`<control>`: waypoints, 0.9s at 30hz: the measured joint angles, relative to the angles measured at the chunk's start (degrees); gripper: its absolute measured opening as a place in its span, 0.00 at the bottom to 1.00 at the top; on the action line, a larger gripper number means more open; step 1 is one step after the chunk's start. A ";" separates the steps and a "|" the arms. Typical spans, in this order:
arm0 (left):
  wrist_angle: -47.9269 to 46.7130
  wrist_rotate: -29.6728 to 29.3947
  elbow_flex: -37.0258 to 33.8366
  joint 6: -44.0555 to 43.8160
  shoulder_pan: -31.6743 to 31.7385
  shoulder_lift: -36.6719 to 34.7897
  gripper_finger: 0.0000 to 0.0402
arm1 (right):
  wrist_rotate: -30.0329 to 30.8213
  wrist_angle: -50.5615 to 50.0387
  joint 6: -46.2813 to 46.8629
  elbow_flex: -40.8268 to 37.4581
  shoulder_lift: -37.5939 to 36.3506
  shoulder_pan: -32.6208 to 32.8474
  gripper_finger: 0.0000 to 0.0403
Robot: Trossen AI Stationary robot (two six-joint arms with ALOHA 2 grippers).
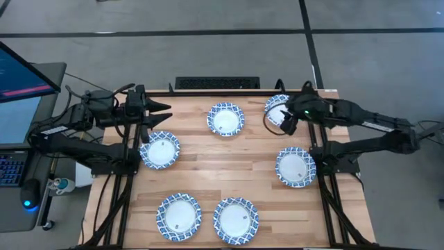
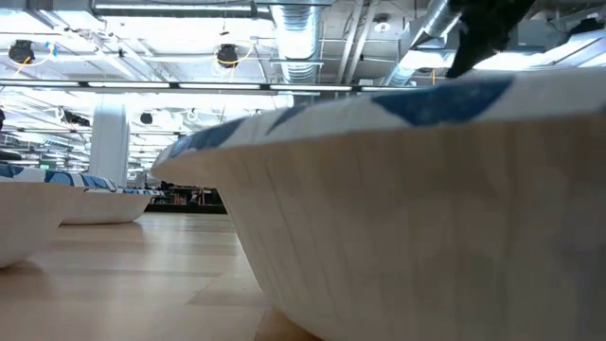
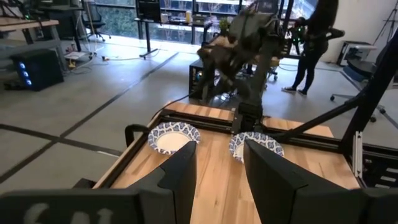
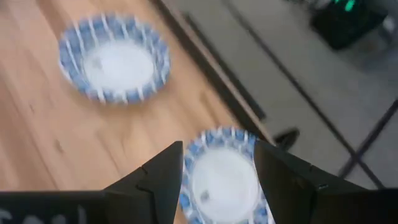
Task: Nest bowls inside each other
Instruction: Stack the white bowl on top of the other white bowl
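**Six bowls spread, both grippers released**

From above we count six bowls (image 1: pixel 225 119) on the wooden surface (image 1: pixel 229 167): two at the far edge, two mid-way near the side edges, two at the near edge, all apart. The low view gives us one ribbed white bowl wall (image 2: pixel 417 227) filling most of the picture, with two more bowls at the left. The right gripper (image 1: pixel 287 123), jaws apart and holding nothing, hangs over the far right corner bowl (image 4: pixel 221 177). The left gripper (image 1: pixel 161 106), likewise released, sits at the far left corner. The surface's middle lies open.
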 joint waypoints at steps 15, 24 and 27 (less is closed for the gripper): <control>-0.20 -0.03 0.00 0.01 0.00 0.00 0.31 | -11.62 -6.04 -8.80 0.00 20.89 -17.44 0.55; -0.27 0.10 0.00 0.02 0.00 0.00 0.31 | -18.50 -4.07 -7.86 0.00 31.95 -20.08 0.55; -0.25 0.15 0.00 0.02 0.00 -0.13 0.31 | -19.11 -3.70 -7.76 0.00 34.94 -19.82 0.55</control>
